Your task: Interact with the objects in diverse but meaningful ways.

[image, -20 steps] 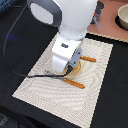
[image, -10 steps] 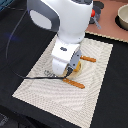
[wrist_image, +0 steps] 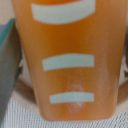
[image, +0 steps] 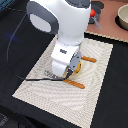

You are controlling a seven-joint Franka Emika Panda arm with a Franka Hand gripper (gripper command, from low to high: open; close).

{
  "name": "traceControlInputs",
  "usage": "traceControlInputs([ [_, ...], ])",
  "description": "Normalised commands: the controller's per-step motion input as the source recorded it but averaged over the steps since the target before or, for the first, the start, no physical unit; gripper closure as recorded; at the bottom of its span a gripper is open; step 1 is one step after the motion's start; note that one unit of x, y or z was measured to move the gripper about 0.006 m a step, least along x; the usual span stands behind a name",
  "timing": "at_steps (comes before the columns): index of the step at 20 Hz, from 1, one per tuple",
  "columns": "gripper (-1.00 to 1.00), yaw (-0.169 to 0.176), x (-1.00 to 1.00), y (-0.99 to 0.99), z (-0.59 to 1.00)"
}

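We are looking at the gripper [image: 68, 71], which is hanging low over the striped mat [image: 35, 85]. It is partly open, and the white arm [image: 60, 22] is partly covering it. In the wrist view a golden-yellow bread loaf [wrist_image: 70, 60] with pale stripes is filling almost the whole picture, very near the camera. Two orange-handled utensils [image: 75, 83] are lying on the mat beside the gripper. A bowl [image: 122, 17] is standing well apart, on the tan board.
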Motion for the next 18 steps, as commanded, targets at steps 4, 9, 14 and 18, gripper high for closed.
traceControlInputs([
  [4,-1.0,0.016,-0.37,0.38,0.98],
  [9,-1.0,0.023,-0.41,0.51,1.0],
  [14,-1.0,0.052,-0.61,0.64,0.63],
  [18,-1.0,0.094,-0.66,0.59,0.35],
])
